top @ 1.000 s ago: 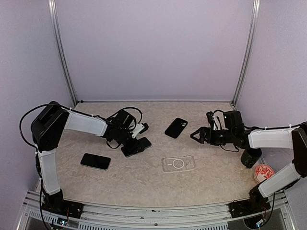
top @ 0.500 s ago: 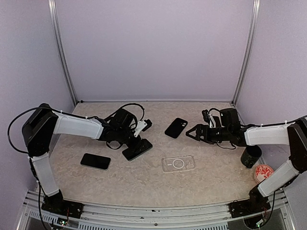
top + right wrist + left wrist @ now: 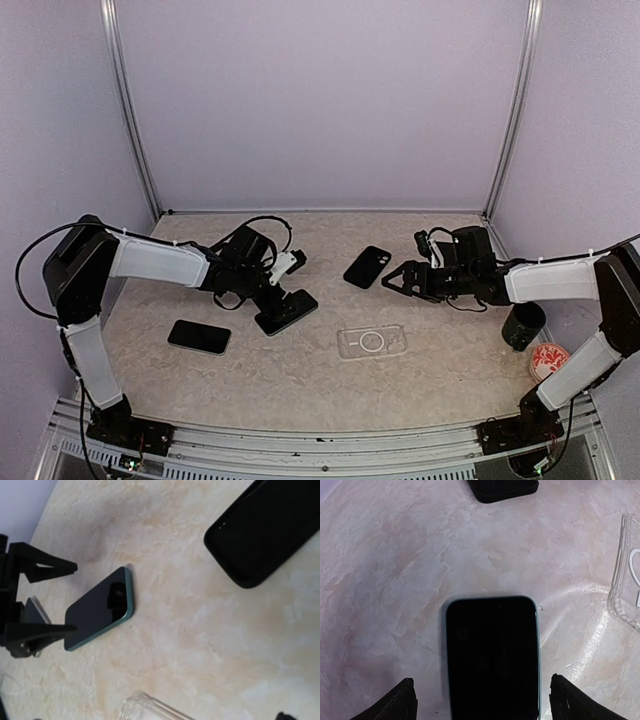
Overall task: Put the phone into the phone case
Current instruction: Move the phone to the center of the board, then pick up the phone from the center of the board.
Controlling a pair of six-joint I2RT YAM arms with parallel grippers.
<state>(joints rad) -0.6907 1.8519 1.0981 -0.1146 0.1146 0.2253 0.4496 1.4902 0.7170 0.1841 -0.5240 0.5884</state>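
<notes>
Since a second ago the left gripper has let go of the phone, which now lies flat, and the right gripper has reached further left.

From above, we see the phone on the table, outside the case, which sits apart at its 4 o'clock. A far phone lies at the phone's 2 o'clock, just beside the right gripper's spread jaws. A near phone lies at 8 o'clock. A black cup stands by the right forearm, and we cannot see into it. Both forearms reach low and nearly level toward the middle of the table.

The left wrist view adds what the top view hides. We see the phone's teal rim, its screen facing up, and the fingertips parted wide on either side, clear of both edges. The case's edge shows at 2 o'clock and the far phone at 12.

The right wrist view shows the phone with the far phone at its 2 o'clock and a corner of the case at its 5 o'clock. We see almost nothing of this gripper's own fingers here.
</notes>
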